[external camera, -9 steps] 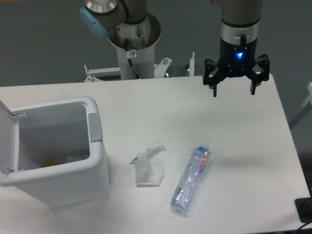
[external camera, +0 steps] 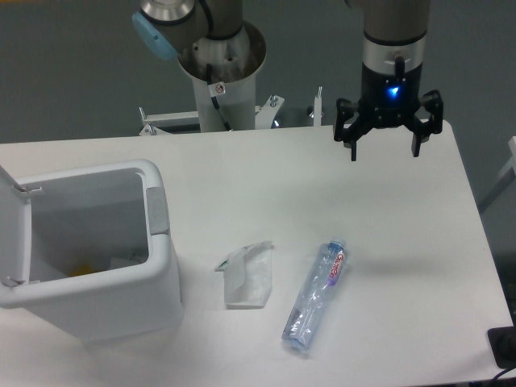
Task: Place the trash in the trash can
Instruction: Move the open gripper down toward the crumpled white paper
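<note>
The white trash can (external camera: 161, 282) stands at the left of the table with its lid open; something yellow lies inside. A crumpled white wrapper (external camera: 248, 275) with a green edge lies on the table right of the can. A crushed clear bottle (external camera: 315, 295) with a blue cap and red-purple label lies right of the wrapper. My gripper (external camera: 384, 153) hangs open and empty above the table's far right, well away from both items.
The arm's base column (external camera: 219, 72) stands behind the table's far edge. A dark object (external camera: 504, 347) sits at the bottom right corner. The table's right edge (external camera: 476, 218) runs close to the gripper.
The gripper has barely moved. Nothing else moved.
</note>
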`<state>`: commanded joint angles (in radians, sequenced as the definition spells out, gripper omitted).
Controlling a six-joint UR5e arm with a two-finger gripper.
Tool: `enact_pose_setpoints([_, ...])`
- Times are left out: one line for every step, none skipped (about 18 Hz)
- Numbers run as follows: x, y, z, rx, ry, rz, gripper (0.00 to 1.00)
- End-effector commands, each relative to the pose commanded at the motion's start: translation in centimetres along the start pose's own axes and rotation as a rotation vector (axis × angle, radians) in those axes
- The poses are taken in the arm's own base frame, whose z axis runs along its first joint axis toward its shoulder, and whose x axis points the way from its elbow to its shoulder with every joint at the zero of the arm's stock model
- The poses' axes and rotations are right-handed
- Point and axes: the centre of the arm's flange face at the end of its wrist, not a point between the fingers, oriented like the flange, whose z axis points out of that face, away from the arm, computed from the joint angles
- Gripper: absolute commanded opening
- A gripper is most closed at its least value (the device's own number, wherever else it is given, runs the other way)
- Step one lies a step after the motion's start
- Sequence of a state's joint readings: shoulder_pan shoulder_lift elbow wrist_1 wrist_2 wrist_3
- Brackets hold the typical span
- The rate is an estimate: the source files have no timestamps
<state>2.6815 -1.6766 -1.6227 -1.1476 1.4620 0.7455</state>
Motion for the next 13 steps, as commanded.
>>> enact_pose_setpoints([0.6, -0.3, 1.0, 0.01, -0.002, 0.01, 1.0])
enact_pose_setpoints([1.8, -0.7, 2.4, 0.021, -0.003, 0.027, 1.0])
enact_pose_setpoints([3.2, -1.3, 3.7, 0.051, -0.021, -0.004, 1.0])
enact_pose_setpoints([3.8, -1.3, 5.0, 0.061, -0.019, -0.048, 1.0])
enact_pose_setpoints([4.6, -1.7, 5.4, 0.076, -0.021, -0.058, 1.0])
enact_pose_setpoints([5.8, -2.2, 6.0, 0.073, -0.011, -0.037, 1.0])
enact_pose_setpoints([6.7, -2.6, 6.9, 0.064, 0.003, -0.02, 1.0])
enact_pose_setpoints([7.7, -2.9, 7.9, 0.053, 0.019, -0.001, 1.0])
enact_pose_setpoints([8.7, -3.3, 9.0, 0.041, 0.033, 0.034, 1.0])
enact_pose_setpoints([9.9, -3.5, 10.3, 0.025, 0.053, 0.08, 1.0])
enact_pose_setpoints([10.7, -3.6, 11.5, 0.015, 0.074, 0.113, 1.0])
enact_pose_setpoints([11.5, -3.7, 12.6, 0.012, 0.105, 0.124, 1.0])
enact_pose_setpoints([12.1, -3.7, 13.3, 0.027, 0.151, 0.123, 1.0])
